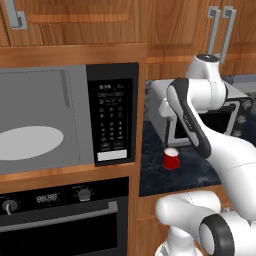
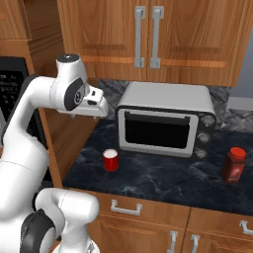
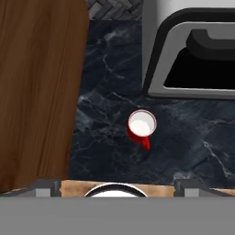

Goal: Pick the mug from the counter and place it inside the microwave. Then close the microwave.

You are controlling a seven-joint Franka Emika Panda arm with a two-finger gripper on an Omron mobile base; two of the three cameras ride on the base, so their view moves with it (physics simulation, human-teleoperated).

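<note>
the dark speckled stone table (image 2: 163, 180) carried three things. the red mug (image 2: 110, 160) stood upright near its left end, just before the silver toaster oven (image 2: 165, 118) at the back. a red jar (image 2: 233, 164) stood well apart at the right.

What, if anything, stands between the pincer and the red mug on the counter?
Nothing visible. The mug stands alone on the counter, apart from the toaster oven behind it. In the hand view it lies straight ahead of the open pincer, with only bare stone around it.
</note>
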